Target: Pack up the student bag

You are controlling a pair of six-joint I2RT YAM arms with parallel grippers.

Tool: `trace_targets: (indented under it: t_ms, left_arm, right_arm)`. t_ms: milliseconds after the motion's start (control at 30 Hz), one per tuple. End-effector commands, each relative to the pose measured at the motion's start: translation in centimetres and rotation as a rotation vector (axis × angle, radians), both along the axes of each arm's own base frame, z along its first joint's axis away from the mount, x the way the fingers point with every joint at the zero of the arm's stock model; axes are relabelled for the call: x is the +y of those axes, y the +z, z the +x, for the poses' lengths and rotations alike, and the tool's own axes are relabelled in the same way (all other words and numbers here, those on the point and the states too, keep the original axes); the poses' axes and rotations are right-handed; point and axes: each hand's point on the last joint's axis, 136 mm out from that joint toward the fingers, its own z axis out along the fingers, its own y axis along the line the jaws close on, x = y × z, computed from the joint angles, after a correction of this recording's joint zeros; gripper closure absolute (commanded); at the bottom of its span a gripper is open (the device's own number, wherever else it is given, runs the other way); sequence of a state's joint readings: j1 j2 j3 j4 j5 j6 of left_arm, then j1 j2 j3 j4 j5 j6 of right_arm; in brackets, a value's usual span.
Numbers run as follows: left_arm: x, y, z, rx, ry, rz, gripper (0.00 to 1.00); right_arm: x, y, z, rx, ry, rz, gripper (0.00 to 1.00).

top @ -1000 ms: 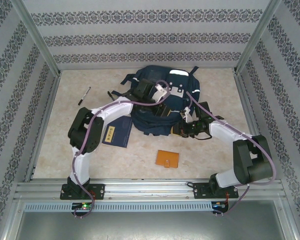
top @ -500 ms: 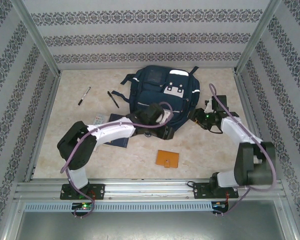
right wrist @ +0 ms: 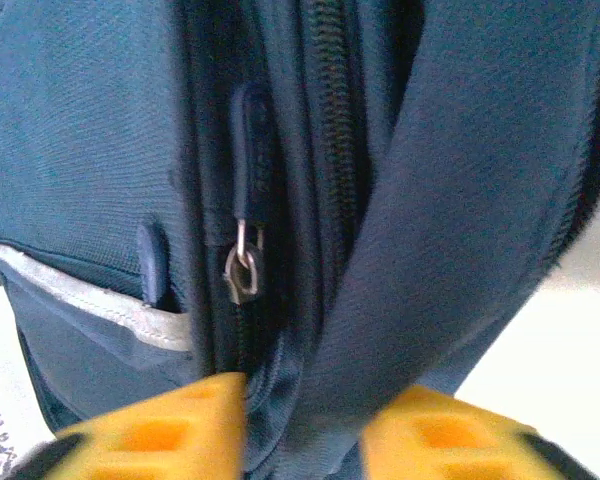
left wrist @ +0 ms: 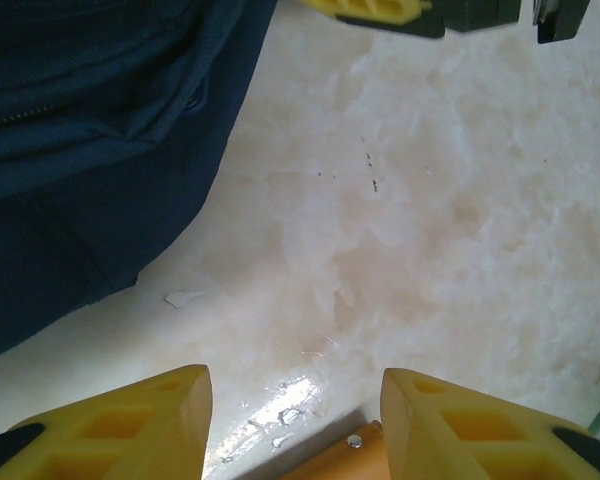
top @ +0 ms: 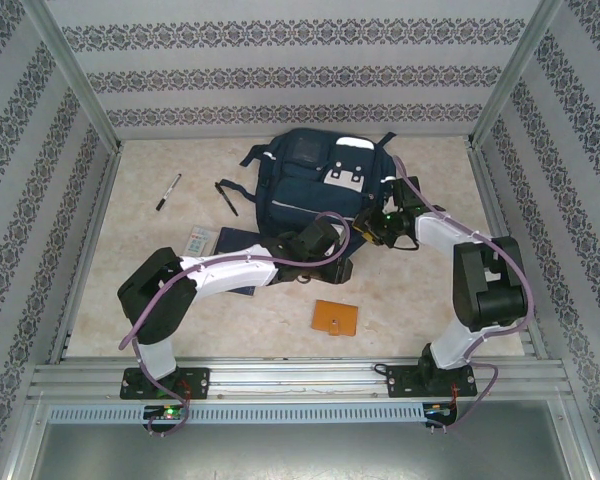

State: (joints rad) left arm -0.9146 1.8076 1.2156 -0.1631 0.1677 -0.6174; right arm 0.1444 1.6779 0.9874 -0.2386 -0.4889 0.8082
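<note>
The student bag (top: 315, 185), navy blue with white patches, lies at the back middle of the table. My right gripper (top: 367, 223) is at its right side. In the right wrist view a thick fold of the student bag's (right wrist: 450, 170) fabric fills the gap between the yellow fingers (right wrist: 160, 425), next to a metal zip pull (right wrist: 242, 272), so my right gripper (right wrist: 305, 400) is shut on it. My left gripper (top: 332, 265) hovers just off the bag's near edge. In its own view my left gripper (left wrist: 295, 385) stands open over bare table, with the bag (left wrist: 90, 150) to its left.
An orange wallet (top: 335, 317) lies in front of the bag. A navy book (top: 232, 240) sits partly under the left arm, with a small card (top: 197, 240) beside it. Two pens (top: 169, 190) (top: 226, 198) lie at the back left. Metal rails border the table.
My left arm came off the bag's top and dropped to the table at its near edge. My right gripper moved to the bag's right side, opened, then closed on fabric. The bag stayed about where it was.
</note>
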Motion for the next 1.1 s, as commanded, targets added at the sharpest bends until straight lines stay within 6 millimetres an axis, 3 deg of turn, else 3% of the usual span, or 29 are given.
trace_targets:
  t_ms: [0, 67, 300, 433, 833, 1067]
  left_arm:
    - [-0.4, 1.6, 1.5, -0.07, 0.026, -0.011, 0.52]
    - [-0.2, 1.9, 2.2, -0.089, 0.039, 0.01, 0.51]
    - [0.7, 4.3, 6.0, -0.154, 0.085, 0.009, 0.48]
    - [0.9, 4.7, 7.1, -0.184, 0.069, 0.047, 0.48]
    - [1.4, 3.7, 8.5, -0.222, 0.064, 0.115, 0.56]
    - [4.1, 3.3, 10.3, -0.274, 0.175, 0.226, 0.51]
  right_arm:
    - [1.5, 1.6, 0.7, -0.006, 0.007, 0.055, 0.95]
    - [2.4, 2.8, 0.5, -0.002, 0.011, 0.105, 1.0]
    - [3.9, 8.9, 0.5, -0.042, -0.017, 0.241, 1.0]
    - [4.3, 11.3, 0.8, -0.064, -0.02, 0.291, 1.0]
    - [5.5, 13.8, 0.4, -0.071, 0.01, 0.358, 1.0]
    - [6.2, 15.5, -0.3, -0.102, 0.032, 0.366, 1.0]
